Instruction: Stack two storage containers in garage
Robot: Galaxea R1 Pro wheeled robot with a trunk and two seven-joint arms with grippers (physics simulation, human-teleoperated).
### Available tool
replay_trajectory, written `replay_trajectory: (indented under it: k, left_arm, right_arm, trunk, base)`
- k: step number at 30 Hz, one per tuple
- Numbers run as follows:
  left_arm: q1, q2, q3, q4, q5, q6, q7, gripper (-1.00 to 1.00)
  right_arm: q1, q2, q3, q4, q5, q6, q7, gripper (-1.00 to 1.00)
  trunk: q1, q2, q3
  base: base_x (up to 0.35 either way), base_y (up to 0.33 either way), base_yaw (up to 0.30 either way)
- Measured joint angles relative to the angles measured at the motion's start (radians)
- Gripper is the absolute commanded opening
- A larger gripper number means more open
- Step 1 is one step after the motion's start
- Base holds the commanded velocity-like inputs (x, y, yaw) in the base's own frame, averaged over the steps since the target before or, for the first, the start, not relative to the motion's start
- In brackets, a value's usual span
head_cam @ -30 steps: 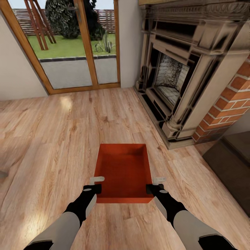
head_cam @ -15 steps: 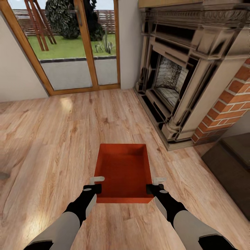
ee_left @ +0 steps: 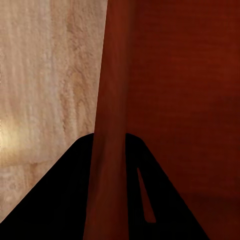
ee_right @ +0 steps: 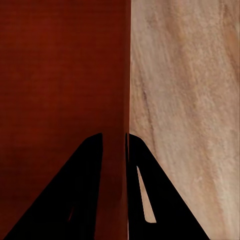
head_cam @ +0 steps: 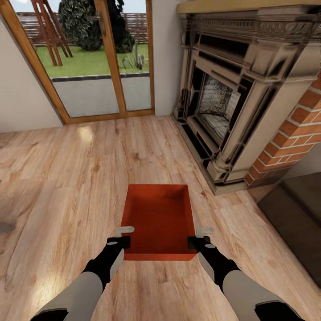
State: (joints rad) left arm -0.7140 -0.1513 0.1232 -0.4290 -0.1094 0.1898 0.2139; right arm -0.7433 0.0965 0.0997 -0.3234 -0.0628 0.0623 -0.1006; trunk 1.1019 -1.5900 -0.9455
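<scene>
- The left gripper (head_cam: 126, 236) has its fingers closed on the left side wall of the red-orange, shallow, thin-walled storage container (head_cam: 159, 218); in the left wrist view the two dark fingers (ee_left: 65, 200) sit either side of that wall, one inside the bin and one outside.
- The right gripper (head_cam: 199, 237) pinches the opposite side wall in the same way, with the wall running between its dark fingers (ee_right: 150, 200) in the right wrist view.
- The container hangs level between the two arms, open side up and empty, held above the light wood-plank floor (head_cam: 67, 187) in front of the robot.
- Against the pictures from a second earlier, the container and both grippers sit at the same spot in the head view, so the two-sided grip looks steady.
- What has changed is the background: the ornate dark stone fireplace (head_cam: 232, 93) with its brick flank (head_cam: 294, 142) and the wood-framed glass door (head_cam: 102, 58) have shifted slightly, which I read as the base or head moving, not the things.
- That suggests the carrying leg is under way but barely begun: this is the living room, the garage is not reached, and a second container is yet to be fetched.
</scene>
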Motion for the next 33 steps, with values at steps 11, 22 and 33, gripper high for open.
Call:
replay_trajectory:
  k: [11,22,33]
  left_arm:
    - [0.0,0.0,0.001,0.002,0.0,0.0,0.0,-1.0]
    - [0.0,0.0,0.002,0.005,0.001,0.0,0.0,-1.0]
    - [0.0,0.0,0.001,0.001,0.0,0.0,0.0,-1.0]
  right_arm:
    - [0.0,0.0,0.0,0.0,0.001,0.002,0.0,-1.0]
    - [0.0,0.0,0.0,0.0,0.002,0.006,0.0,-1.0]
    - [0.0,0.0,0.0,0.0,0.0,0.0,0.0,-1.0]
  trunk:
    - [-0.042,0.077,0.034]
    - [-0.084,0.154,0.069]
    - [-0.127,0.231,0.103]
  base:
    - [0.0,0.0,0.0]
    - [0.0,0.0,0.0]
    - [0.0,0.0,0.0]
